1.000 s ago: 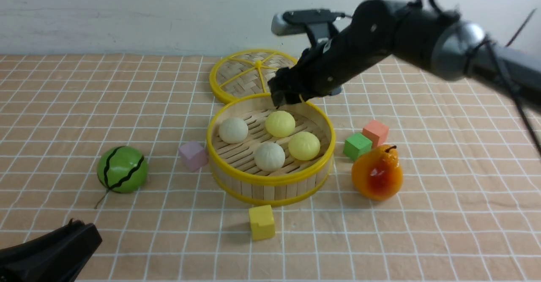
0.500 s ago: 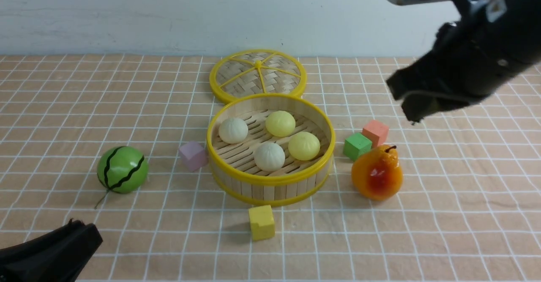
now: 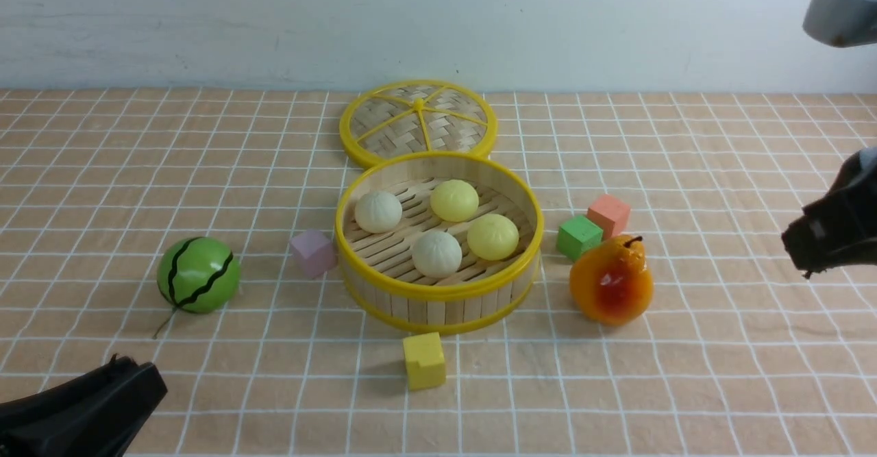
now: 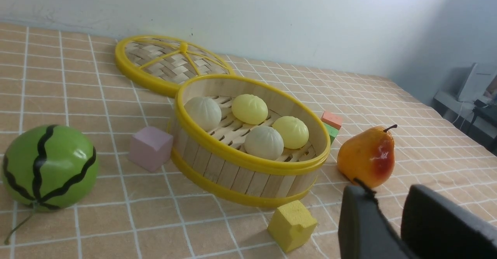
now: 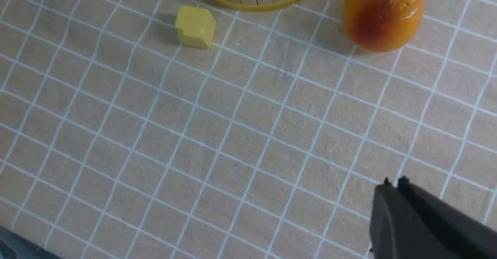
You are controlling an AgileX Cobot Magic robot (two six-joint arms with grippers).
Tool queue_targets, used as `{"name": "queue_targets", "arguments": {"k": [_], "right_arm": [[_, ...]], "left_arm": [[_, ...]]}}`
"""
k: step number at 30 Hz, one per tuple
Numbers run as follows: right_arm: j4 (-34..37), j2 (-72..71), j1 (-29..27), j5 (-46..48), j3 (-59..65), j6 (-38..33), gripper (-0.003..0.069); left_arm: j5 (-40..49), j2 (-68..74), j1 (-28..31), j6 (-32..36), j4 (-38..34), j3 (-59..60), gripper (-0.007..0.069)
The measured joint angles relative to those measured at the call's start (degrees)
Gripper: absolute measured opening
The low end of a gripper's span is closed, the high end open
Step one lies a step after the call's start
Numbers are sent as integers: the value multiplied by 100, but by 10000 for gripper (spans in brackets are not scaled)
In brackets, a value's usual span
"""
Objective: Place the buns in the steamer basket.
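Four buns (image 3: 437, 254) sit inside the round steamer basket (image 3: 438, 292).

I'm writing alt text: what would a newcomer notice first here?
Probably the yellow-rimmed steamer basket mid-table, with four pale buns inside. Next, the glossy orange pear to its right and the black-striped green melon to its left.
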Motion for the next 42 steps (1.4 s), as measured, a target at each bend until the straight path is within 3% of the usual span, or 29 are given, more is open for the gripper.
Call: {"name": "queue_targets", "arguments": {"k": [4, 10, 15, 23, 27, 35, 42], "right_arm": [[0, -7, -8, 2, 25, 0, 1], [-87, -860, -526, -90, 404, -511, 4], [-103, -2992, -1401, -1404, 2104, -1068, 7], [468, -5552, -2257, -3326, 5625, -1121, 7], [611, -6263, -2343, -3846, 6705, -1121, 7], [408, -6614, -2372, -4704, 7672, -1144, 7], [431, -6614, -2397, -4837, 7737, -1138, 12]], "left_arm": [[0, 0, 0, 0, 0, 0, 164], [6, 0, 0, 0, 0, 0, 167], [11, 0, 0, 0, 0, 0, 175], [16, 0, 0, 0, 0, 0, 183], [30, 0, 0, 0, 0, 0, 188], [35, 0, 0, 0, 0, 0, 194], [41, 5, 0, 0, 0, 5, 200]]}}
